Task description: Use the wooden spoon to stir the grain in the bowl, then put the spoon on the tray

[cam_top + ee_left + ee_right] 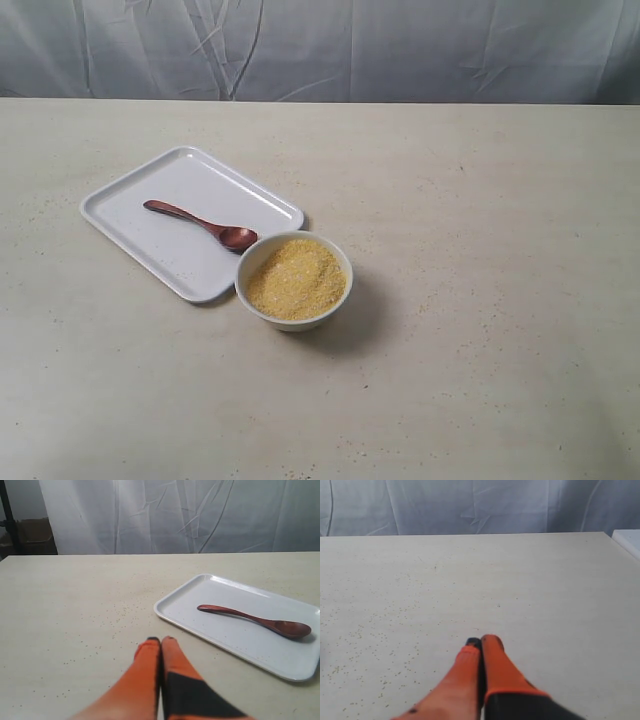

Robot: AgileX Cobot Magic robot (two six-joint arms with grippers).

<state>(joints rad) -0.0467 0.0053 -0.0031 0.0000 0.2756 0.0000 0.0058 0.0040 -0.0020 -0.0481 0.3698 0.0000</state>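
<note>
A dark reddish-brown wooden spoon (200, 224) lies on the flat white tray (130, 195), its oval end toward the small white bowl (294, 315). The bowl touches the tray's near corner and holds yellow-gold grain (296, 278). Neither arm shows in the exterior view. In the left wrist view my left gripper (160, 640) is shut and empty above bare table, apart from the tray (235, 640) and spoon (255, 620). My right gripper (481, 641) is shut and empty over bare table; the bowl and tray are out of its view.
The pale table (480, 250) is speckled with scattered grains (115, 617) around both grippers. A creased grey-white curtain (400, 45) hangs behind the far edge. A white edge (627, 540) shows at the side of the right wrist view.
</note>
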